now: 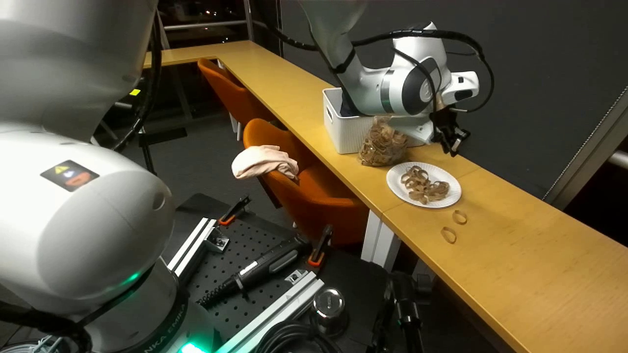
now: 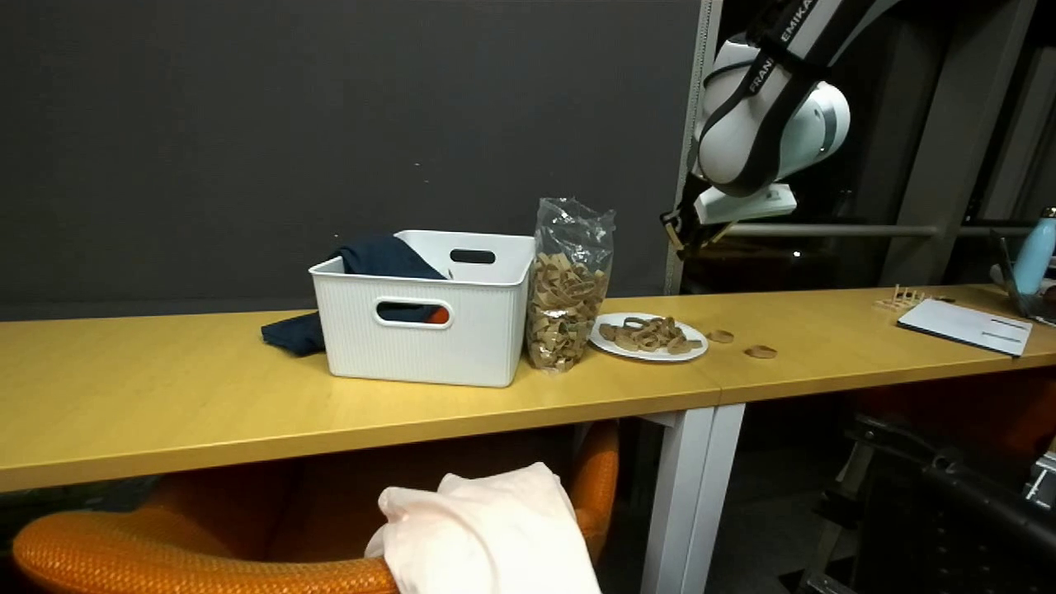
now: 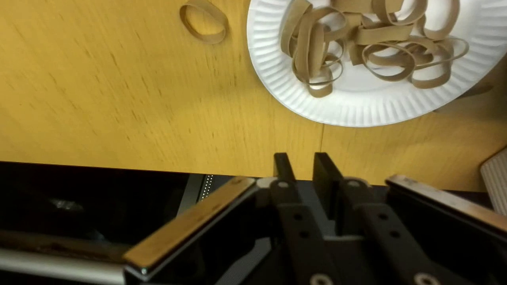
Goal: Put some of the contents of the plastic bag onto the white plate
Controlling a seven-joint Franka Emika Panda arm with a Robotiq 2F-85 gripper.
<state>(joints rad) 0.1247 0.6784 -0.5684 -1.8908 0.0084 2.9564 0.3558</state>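
Jaws: parted, a narrow gap between the two tips, with the worktop [image 3: 119,114] showing through it in the wrist view.
Height: the jaws hang in the air above the worktop in both exterior views, apart from the white plate [image 3: 356,114] and the plastic bag [image 2: 569,289].
Arm: the white arm [image 2: 755,132] comes in from the upper right in an exterior view.
White plate: flat on the worktop, its fluted rim facing the tips in the wrist view, its upper part cut off there.
Contents: a tangled heap of tan-brown bands, the contents [image 3: 311,51], lies on the plate, many curled into open rings.
Loose bands: two more, a nearer band [image 2: 720,337] and a farther band [image 2: 761,351], lie on the worktop beside the plate, apart from each other.
Plastic bag: clear, crinkled and upright, between the plate and the white tub [image 2: 429,351], its lower part full of the same bands; whether it touches either cannot be told.
White tub: dark blue cloth [image 2: 384,257] rises above its rim.
Far end of worktop: a white sheet [image 2: 965,326] and a blue bottle [image 2: 1035,252].
Chair: an orange chair [image 1: 314,196] stands at the worktop, a pale pink cloth [image 1: 265,162] over its back.
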